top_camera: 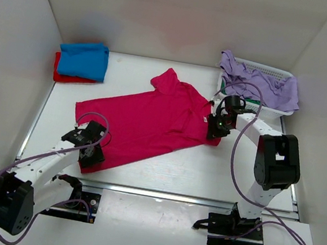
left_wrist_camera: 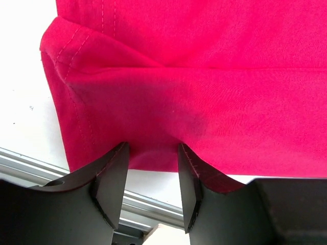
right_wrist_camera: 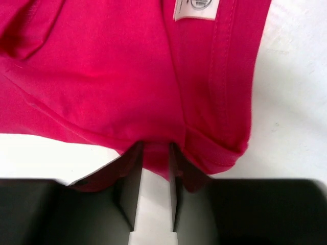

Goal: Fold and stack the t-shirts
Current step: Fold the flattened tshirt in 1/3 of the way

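Note:
A crimson-pink t-shirt (top_camera: 151,120) lies spread flat and slanted across the middle of the table. My left gripper (top_camera: 91,150) sits at its near left corner. In the left wrist view the jaws (left_wrist_camera: 152,149) are half open and closing on the shirt's hem (left_wrist_camera: 204,102). My right gripper (top_camera: 216,127) sits at the shirt's right end, near the white neck label (right_wrist_camera: 196,7). Its jaws (right_wrist_camera: 154,149) are slightly open around a bunched edge of the shirt (right_wrist_camera: 102,76). A folded blue t-shirt (top_camera: 84,59) rests on a folded red one (top_camera: 64,76) at the back left.
A white slatted basket (top_camera: 266,70) stands at the back right with lilac cloth (top_camera: 263,89) in it and hanging over its rim. White walls close in the table on three sides. A metal rail (top_camera: 158,193) runs along the near edge.

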